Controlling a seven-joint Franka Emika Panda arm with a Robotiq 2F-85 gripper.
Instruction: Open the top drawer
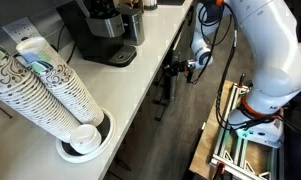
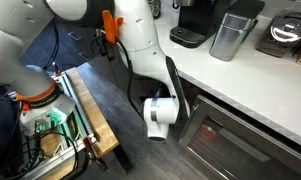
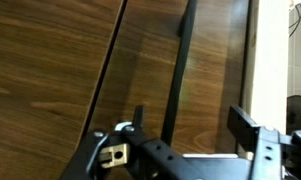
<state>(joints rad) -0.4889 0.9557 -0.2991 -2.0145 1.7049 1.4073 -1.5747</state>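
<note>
Under the lip of the white countertop (image 2: pixel 245 85), the top drawer (image 3: pixel 150 60) sat shut, its brown wood-grain front flush with the neighbouring panel. Its dark bar handle (image 3: pixel 180 60) ran from twelve to six o'clock in the wrist view, presumably because that camera was turned sideways. The black Robotiq gripper (image 3: pixel 187 118) was spread wide, one finger at nine o'clock of the bar and one at three, apparently so that closing would pinch it for a pull; neither seemed to touch it. In an exterior view the white arm (image 2: pixel 158 115) bent low to reach that height. No writing was legible on the black coffee machine (image 1: pixel 102 35) or the patterned paper cups (image 1: pixel 50 88).
</note>
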